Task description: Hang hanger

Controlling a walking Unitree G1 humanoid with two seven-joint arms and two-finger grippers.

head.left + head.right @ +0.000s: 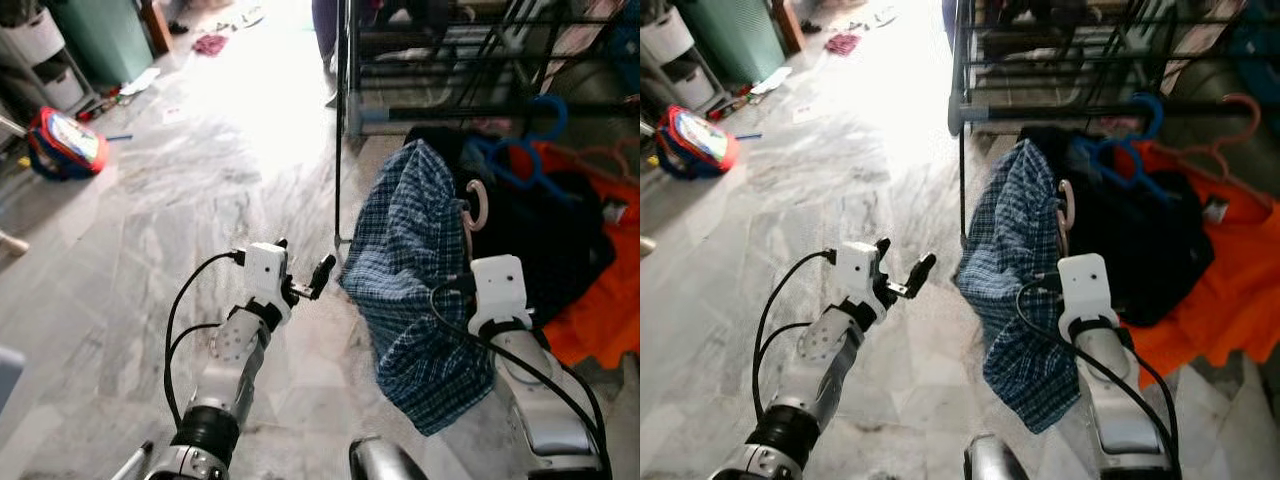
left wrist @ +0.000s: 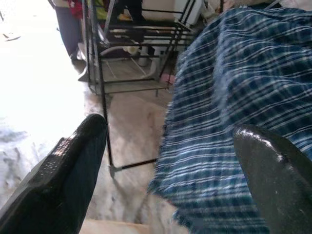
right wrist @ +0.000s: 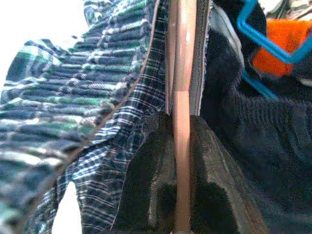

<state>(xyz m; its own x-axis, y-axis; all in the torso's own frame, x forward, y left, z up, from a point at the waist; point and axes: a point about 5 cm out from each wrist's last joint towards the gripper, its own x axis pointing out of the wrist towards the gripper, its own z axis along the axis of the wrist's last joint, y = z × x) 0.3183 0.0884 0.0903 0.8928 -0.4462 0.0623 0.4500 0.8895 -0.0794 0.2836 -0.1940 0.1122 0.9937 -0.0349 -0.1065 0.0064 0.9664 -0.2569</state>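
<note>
Right wrist view shows the right gripper (image 3: 181,204) clamped on the pink hanger (image 3: 181,73), which carries a blue plaid shirt (image 3: 78,97). Head views place hanger and shirt just in front of the black rack (image 1: 345,120), below its lower rail (image 1: 1060,112), with the shirt hem hanging close to the floor (image 1: 200,200). Left gripper (image 1: 305,285) stands spread wide and empty, left of the shirt and short of the rack's near upright. Step in hand, as judged: carrying the loaded hanger to the rack; hooking is not yet done. Next move calls for raising the hanger hook above a rail, then lowering it on before release. A blue hanger (image 1: 525,150) and orange cloth (image 1: 600,310) lie right of the shirt. No readable labels or writing.
</note>
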